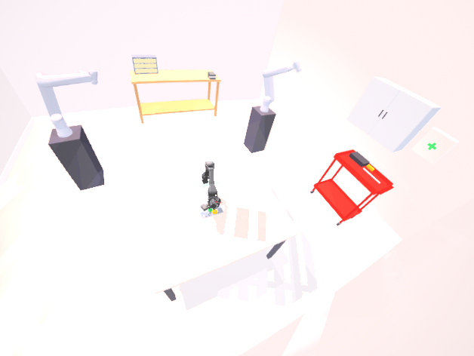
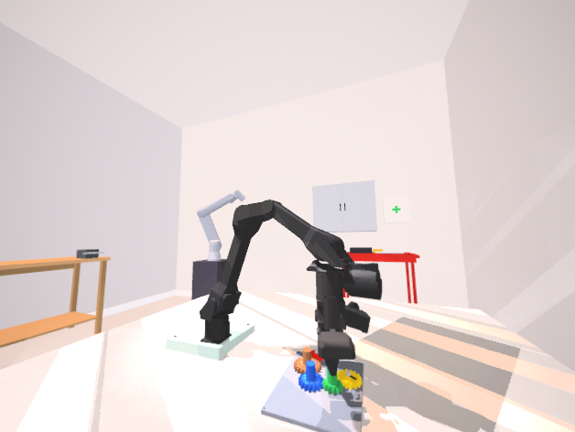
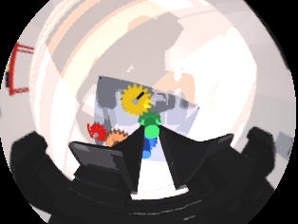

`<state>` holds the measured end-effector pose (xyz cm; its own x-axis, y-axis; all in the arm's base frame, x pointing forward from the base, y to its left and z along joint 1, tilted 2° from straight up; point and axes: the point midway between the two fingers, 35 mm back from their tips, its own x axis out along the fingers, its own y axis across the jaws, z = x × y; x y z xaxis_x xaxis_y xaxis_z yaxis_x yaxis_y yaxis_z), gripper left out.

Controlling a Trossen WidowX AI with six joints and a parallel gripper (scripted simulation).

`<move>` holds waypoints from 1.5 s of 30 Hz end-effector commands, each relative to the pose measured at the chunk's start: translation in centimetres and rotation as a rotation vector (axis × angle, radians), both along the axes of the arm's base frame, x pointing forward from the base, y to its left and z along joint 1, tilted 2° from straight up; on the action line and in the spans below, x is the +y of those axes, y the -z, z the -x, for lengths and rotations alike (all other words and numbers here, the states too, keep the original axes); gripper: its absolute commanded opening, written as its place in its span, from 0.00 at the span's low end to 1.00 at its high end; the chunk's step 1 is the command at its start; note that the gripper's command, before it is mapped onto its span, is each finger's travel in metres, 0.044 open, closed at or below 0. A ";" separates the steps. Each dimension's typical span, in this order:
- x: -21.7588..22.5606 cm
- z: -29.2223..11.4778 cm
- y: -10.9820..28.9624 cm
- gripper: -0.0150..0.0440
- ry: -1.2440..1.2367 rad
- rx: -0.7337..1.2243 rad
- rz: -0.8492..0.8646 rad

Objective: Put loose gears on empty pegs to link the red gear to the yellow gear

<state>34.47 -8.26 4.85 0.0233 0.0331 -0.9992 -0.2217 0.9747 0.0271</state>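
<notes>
The gripper (image 2: 332, 369) (image 3: 152, 135) pointed straight down over the board, its 2 fingers clasped on the upright handle of the green gear (image 1: 210, 210) (image 2: 332, 386) (image 3: 150, 119). That handle stood vertical, its long axis in line with the fingers, and the green gear's toothed disc lay level, or nearly so, below the fingertips, over the grey board (image 2: 309, 408) (image 3: 182, 114). Whether it sat fully flat, I could not tell.

Just beside it was the yellow gear (image 1: 214, 211) (image 2: 349, 379) (image 3: 136, 100), its black stripe slanting in the wrist view. On the green gear's other side stood the blue gear (image 2: 310, 382) (image 3: 152, 143), handle upright. The orange-brown gear (image 2: 307, 364) (image 3: 117, 138) came next, its handle also up, with the red gear (image 2: 317, 355) (image 3: 98, 132) beside it.

The black arm (image 1: 211, 183) (image 2: 290, 221) rose from its pale green base (image 2: 192, 346), arched over and dropped to the vertical wrist.
</notes>
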 end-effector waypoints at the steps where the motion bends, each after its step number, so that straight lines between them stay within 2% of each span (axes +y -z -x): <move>1: 0.0 0.0 0.0 0.48 0.044 0.002 0.000; 6: 0.0 0.1 -0.6 0.49 0.122 0.005 -0.002; 13: -0.2 0.2 -4.7 0.49 0.200 0.007 -0.003; 16: -0.2 0.3 -4.8 0.49 0.203 0.008 -0.003; 18: -0.1 0.3 -4.9 0.58 0.188 0.012 -0.005; 22: -0.2 0.7 -8.9 0.76 0.188 0.012 -0.005; 27: -0.2 0.8 -9.1 0.98 0.188 0.012 -0.005; 28: -0.2 0.8 -9.1 1.00 0.188 0.012 -0.005; 45: -0.2 0.8 -9.1 1.00 0.188 0.012 -0.005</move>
<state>33.70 -8.40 13.92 0.0180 0.0340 -0.9993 -0.0313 0.9990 0.0335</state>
